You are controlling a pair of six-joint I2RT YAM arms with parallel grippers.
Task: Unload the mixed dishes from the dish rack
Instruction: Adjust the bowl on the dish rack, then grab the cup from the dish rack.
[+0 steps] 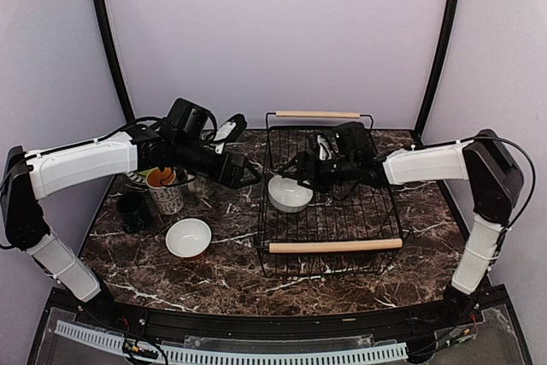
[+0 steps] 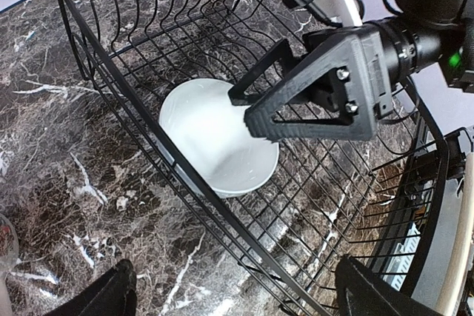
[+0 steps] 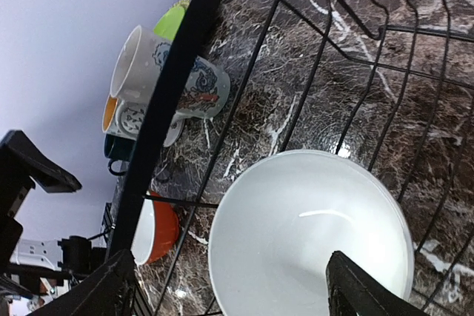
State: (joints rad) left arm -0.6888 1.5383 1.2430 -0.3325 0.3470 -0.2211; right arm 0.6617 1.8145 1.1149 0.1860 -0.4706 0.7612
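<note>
The dish rack [image 1: 335, 246] stands right of centre and holds only the white bowl [image 1: 290, 195]. My right gripper [image 1: 297, 167] is open just above the bowl's far rim. In the right wrist view its gripper [image 3: 229, 295] spans the bowl [image 3: 311, 234], one finger over the bowl's inside. My left gripper [image 1: 253, 175] is open and empty at the rack's left wall. In the left wrist view its gripper [image 2: 237, 295] straddles the rack wall [image 2: 185, 175], with the bowl [image 2: 211, 142] and the right gripper [image 2: 243, 112] ahead.
On the table to the left are the orange bowl [image 1: 188, 238], the dark green cup [image 1: 132, 209] and the patterned mug with orange inside [image 1: 164, 191]. The right wrist view also shows a cream mug [image 3: 133, 53] and the lime-green plate [image 3: 172, 20].
</note>
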